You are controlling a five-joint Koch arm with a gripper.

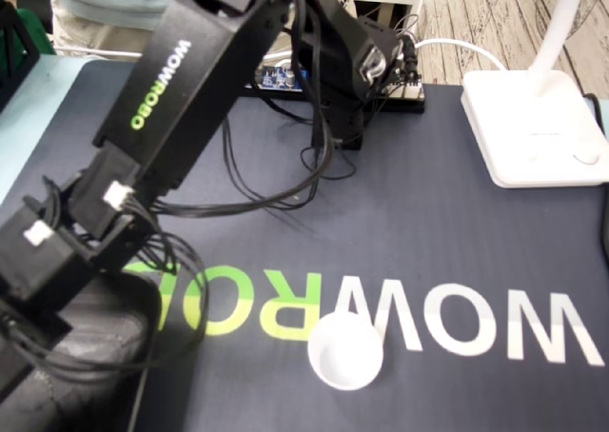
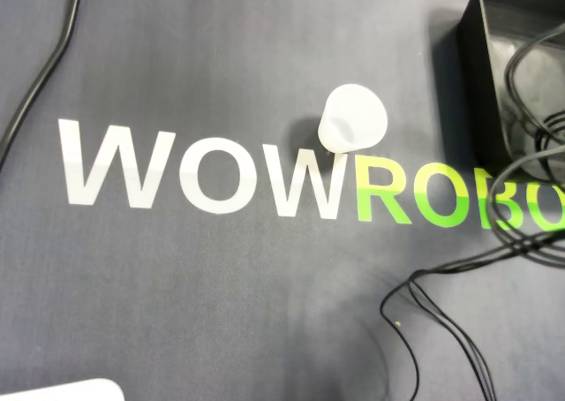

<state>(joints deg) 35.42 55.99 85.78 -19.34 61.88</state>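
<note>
You have not yet grasped the white cup (image 1: 345,352), which stands free at lower centre of the fixed view, the arm (image 1: 181,89) at left, and with the gripper out of frame I cannot tell its opening.

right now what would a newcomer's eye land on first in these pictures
The small white plastic cup stands upright, alone on the dark grey mat, where the mat's big WOWROBO lettering turns from white to green. The black robot arm with green WOWROBO print fills the fixed view's left, and a white square lamp base sits at its upper right.
</note>
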